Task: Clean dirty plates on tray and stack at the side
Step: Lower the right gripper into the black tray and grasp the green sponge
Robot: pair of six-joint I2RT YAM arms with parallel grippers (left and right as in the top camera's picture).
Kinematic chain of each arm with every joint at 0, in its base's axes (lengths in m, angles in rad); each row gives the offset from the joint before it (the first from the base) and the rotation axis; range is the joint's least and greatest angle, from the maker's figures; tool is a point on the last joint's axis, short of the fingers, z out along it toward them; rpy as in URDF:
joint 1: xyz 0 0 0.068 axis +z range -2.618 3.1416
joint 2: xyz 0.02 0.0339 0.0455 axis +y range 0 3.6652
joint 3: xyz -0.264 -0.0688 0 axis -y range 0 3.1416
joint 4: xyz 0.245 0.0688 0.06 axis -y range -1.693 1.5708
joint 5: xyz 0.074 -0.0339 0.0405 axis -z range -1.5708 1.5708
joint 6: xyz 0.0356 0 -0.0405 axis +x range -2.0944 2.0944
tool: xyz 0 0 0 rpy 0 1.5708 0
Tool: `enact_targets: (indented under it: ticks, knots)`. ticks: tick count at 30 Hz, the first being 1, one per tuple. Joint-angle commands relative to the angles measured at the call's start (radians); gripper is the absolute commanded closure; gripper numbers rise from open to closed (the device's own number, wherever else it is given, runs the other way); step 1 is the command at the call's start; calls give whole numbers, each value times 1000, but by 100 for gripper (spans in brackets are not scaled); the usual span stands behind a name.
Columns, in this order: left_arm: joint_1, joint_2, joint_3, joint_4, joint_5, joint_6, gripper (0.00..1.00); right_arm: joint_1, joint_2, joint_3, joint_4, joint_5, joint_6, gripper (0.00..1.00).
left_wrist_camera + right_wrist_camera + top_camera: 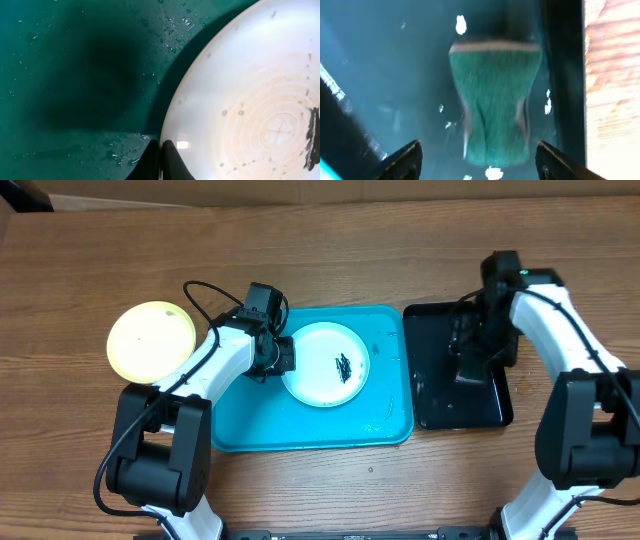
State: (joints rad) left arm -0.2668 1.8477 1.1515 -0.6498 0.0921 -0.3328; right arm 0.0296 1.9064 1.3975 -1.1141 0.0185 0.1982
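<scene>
The white plate [325,365] lies in the tray [300,435] with dark specks [343,366] across its centre, so it looks unwashed. The pale yellow plate [150,340] sits alone on the table [400,240] to the left, seemingly done, and no blue plate shows. By that reckoning about one plate is finished. The left gripper [161,159] is clenched on the white plate's left rim, the edge pinched between its fingertips. Farther right, the right gripper [480,160] hangs spread wide over the black tray [440,405]. A green sponge [495,100] lies just ahead of its jaws, ungrasped.
</scene>
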Motion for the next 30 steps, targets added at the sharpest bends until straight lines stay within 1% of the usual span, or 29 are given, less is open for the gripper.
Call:
enact_targets:
  ticks: [1,8,14,19,30]
  knots:
    - [5,-4,-3,0,-13,19,96,5,3,-25,37,106,19,27]
    - [5,-4,-3,0,-13,19,96,5,3,-51,100,105,15,35]
    - [5,-4,-3,0,-13,19,96,5,15,-53,100,105,15,37]
    - [5,-4,-3,0,-13,19,96,5,20,-56,103,96,15,46]
    - [5,-4,-3,0,-13,19,95,5,20,-91,129,93,15,47]
